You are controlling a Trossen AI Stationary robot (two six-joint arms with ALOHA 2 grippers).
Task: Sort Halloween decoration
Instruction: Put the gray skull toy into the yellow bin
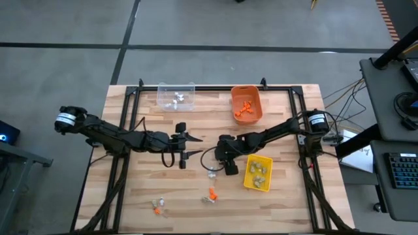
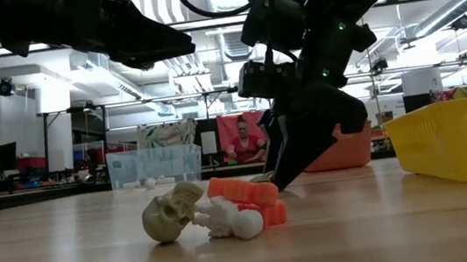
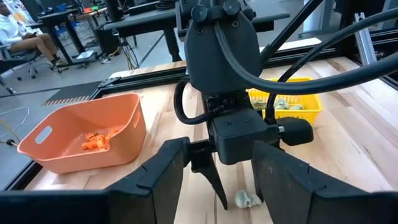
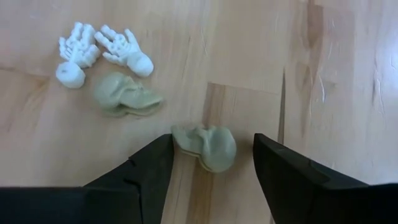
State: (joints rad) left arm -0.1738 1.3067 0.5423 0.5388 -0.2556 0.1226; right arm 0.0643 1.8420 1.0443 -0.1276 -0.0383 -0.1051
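My right gripper (image 4: 211, 165) hangs low over mid-table, fingers spread wide either side of a tan skull (image 4: 206, 146) that lies on the wood, not yet gripped. Another skull (image 4: 126, 94) and two white bone hands (image 4: 99, 53) lie near. My left gripper (image 1: 184, 145) waits open, raised beside it.

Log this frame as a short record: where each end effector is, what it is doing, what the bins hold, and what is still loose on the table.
right end effector: open, lowered around a tan skull, not yet closed
left end effector: open, empty, mid-table
orange bin: orange trinkets
yellow bin: tan-grey pieces
clear bin: white pieces
loose: second skull, two white skeleton hands, more trinkets near the front edge
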